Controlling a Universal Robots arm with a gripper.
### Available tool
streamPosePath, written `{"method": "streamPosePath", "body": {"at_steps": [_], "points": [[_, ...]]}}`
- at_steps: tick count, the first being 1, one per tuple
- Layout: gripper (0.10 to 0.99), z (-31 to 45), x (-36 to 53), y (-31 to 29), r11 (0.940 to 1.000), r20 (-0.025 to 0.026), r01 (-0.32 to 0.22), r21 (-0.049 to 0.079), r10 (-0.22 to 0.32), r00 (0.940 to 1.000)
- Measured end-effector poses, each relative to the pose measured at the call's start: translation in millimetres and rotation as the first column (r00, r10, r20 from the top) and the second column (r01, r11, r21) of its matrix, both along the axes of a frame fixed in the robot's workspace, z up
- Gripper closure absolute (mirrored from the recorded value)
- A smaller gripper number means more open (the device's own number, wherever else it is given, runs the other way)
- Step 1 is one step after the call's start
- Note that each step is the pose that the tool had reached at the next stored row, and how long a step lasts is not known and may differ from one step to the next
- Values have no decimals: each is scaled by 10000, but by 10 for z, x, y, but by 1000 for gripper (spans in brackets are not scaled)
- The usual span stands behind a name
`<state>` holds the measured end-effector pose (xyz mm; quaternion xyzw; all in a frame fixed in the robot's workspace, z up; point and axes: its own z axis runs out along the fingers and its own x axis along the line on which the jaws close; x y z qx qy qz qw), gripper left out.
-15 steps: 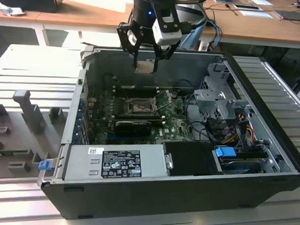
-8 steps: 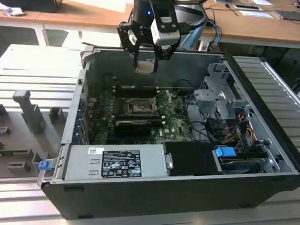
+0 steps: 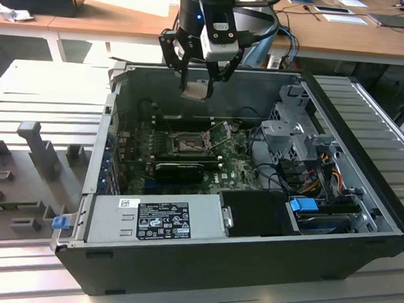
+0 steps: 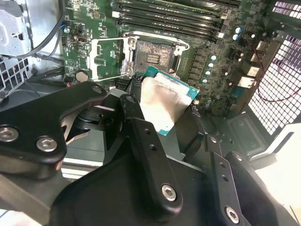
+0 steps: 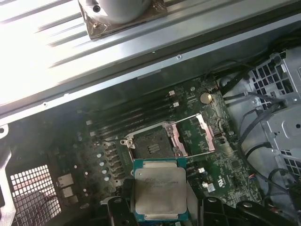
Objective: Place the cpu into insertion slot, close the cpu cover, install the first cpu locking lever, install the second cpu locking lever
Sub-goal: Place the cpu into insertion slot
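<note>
Gripper [image 3: 196, 90]: jaws pinching the cpu [image 5: 159, 194] by opposite edges (metal face visible in both wrist views).
Cpu: suspended above the open case [image 3: 217, 267], near its far wall.
Insertion slot [image 5: 150, 147]: unoccupied, mid-board.
Cpu cover [image 5: 194, 135]: swung open beside the slot.

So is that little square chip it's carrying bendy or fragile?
Probably stiff: the cpu looks flat though the hand pinches just its edges. Likely light, being thin and small. Its smooth metal face looks slippery, so it might slide if the grip loosened.
</note>
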<state>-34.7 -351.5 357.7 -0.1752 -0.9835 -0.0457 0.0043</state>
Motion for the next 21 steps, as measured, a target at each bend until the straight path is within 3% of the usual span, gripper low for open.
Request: {"method": "streamPosePath", "body": {"at_steps": [12, 15, 17, 21], "points": [[557, 0, 0, 0, 9976, 0, 693, 0, -693, 9976], [557, 0, 0, 0, 9947, 0, 1027, 0, -1027, 9947], [557, -2, 0, 0, 9887, 0, 1500, 0, -1500, 9887], [557, -2, 0, 0, 9821, 0, 1882, 0, -1882, 9821]]}}
